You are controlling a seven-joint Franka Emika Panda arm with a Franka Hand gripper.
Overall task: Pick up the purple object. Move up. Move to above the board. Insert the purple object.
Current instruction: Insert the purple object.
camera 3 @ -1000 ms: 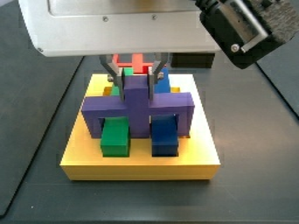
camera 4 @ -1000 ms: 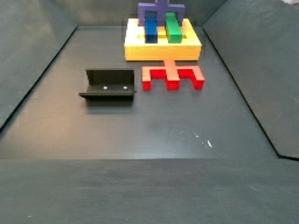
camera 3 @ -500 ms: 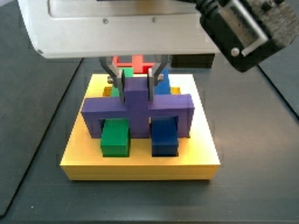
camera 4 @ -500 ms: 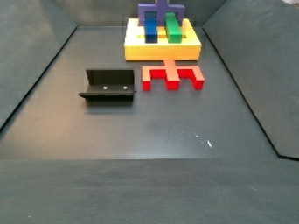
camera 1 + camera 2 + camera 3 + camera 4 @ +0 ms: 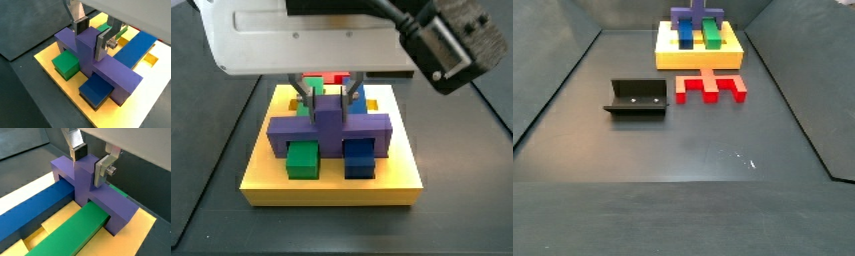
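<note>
While the hand [image 5: 92, 34] pinches the purple piece [image 5: 100, 65] by its stub, insertion into the board [image 5: 155, 102] below is underway; pressing down, then release, is called for.

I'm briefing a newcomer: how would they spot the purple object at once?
Find the yellow board at the floor's far end. The purple object straddles its green bar and blue bar, its stub between the gripper fingers; no other piece is purple.
</note>
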